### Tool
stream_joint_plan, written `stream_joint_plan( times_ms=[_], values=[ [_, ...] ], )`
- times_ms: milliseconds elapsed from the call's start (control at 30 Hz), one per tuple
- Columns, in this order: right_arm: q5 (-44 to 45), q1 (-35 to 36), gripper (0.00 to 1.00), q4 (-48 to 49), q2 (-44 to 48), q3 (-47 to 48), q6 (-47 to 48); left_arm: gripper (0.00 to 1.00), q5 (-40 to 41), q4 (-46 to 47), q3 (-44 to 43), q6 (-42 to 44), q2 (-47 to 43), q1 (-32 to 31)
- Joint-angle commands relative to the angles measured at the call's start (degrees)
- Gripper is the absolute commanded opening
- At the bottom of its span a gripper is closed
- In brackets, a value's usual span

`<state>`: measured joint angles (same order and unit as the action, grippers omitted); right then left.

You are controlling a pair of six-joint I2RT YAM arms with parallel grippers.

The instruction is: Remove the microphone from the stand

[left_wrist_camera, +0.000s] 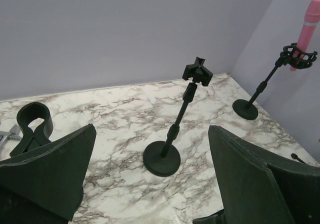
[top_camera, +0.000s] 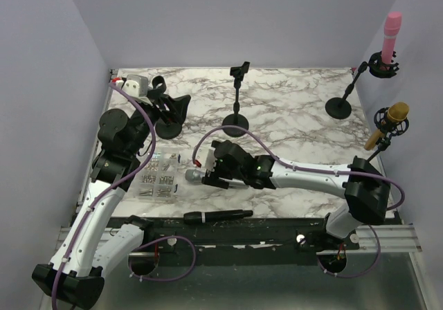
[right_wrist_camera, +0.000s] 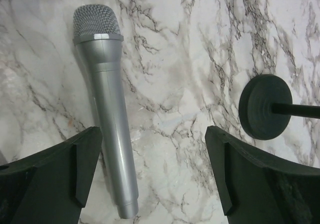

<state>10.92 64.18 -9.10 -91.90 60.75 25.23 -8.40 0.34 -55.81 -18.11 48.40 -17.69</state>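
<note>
A silver microphone (right_wrist_camera: 105, 99) lies flat on the marble table, just inside my right gripper's left finger (right_wrist_camera: 60, 174); its head also shows in the top view (top_camera: 194, 176). My right gripper (right_wrist_camera: 155, 174) is open and empty, low over the table (top_camera: 213, 166). An empty black stand (top_camera: 237, 102) stands mid-table, and its clip (left_wrist_camera: 197, 72) holds nothing. A pink microphone (top_camera: 391, 37) sits in a stand at the back right (left_wrist_camera: 306, 26). A gold microphone (top_camera: 394, 114) sits in another stand at the right edge. My left gripper (top_camera: 173, 109) is open and empty (left_wrist_camera: 150, 184).
A black microphone (top_camera: 217, 216) lies along the table's front edge. A stand base (right_wrist_camera: 265, 106) lies right of my right gripper. A black clip (left_wrist_camera: 32, 126) is left of my left gripper. A clear box of screws (top_camera: 158, 178) lies at the front left. Walls enclose the table.
</note>
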Motion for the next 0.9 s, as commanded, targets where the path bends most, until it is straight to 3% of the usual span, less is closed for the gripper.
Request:
stream_joint_plan(
  times_ms=[0,267,500,700,867],
  values=[
    [-7.7,1.5,0.92,-1.2,3.2,1.0,-6.9,0.98,-1.4,0.2,-1.4,-0.7,-0.1,0.3],
    [-16.9,10.3,0.89,-1.7,1.9,-1.6,-14.2,0.99,-1.7,0.3,-1.3,-0.9,0.1,0.3],
    [-14.1,17.3,0.85,0.0,-2.4,-6.3,-19.9,0.99,-2.0,0.1,-1.5,-1.3,0.3,0.3],
    [-3.7,18.9,0.79,1.1,-7.6,-5.0,-20.5,0.99,-2.2,0.3,-1.4,-1.5,0.6,0.3],
    [-0.1,19.6,0.7,1.3,-9.6,-5.0,-19.4,0.98,-2.2,0.2,-1.4,-1.4,0.9,0.3]
  ],
)
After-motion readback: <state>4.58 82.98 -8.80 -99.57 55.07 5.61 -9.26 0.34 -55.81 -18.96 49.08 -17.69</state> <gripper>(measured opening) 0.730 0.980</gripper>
